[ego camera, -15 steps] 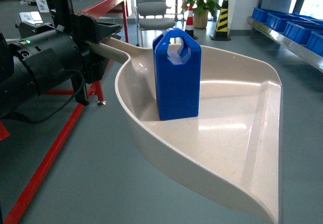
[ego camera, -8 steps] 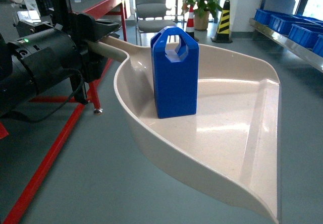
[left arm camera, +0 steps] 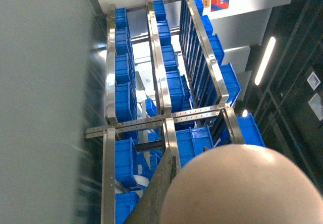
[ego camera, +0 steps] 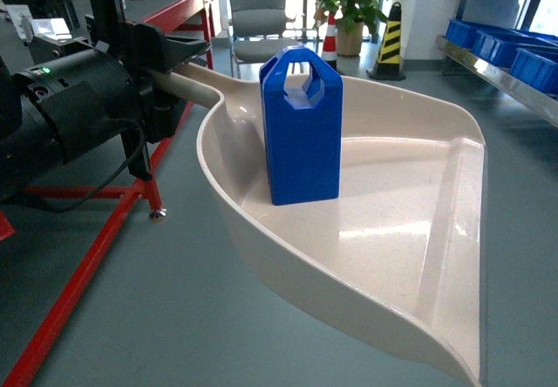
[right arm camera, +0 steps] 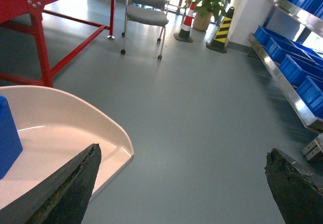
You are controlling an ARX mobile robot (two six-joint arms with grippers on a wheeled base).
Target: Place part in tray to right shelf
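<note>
Both jaws: left clamps tray [ego camera: 410,230] handle, partly hidden; right apart.

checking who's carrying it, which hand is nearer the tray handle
Left. The left hand is clamped on the tray at its handle; the right hand hangs open beside the tray's front lip, far from the handle.

The part [ego camera: 302,130] was bright blue against the glossy beige tray [ego camera: 410,230]. The left gripper [ego camera: 161,73] was black. Behind stood a red-framed workbench [ego camera: 187,8], a grey chair [ego camera: 257,12], a yellow-and-black striped cone [ego camera: 384,34], blue crates [ego camera: 501,43] on silver shelving [ego camera: 493,69], and grey-green floor [ego camera: 174,317].
</note>
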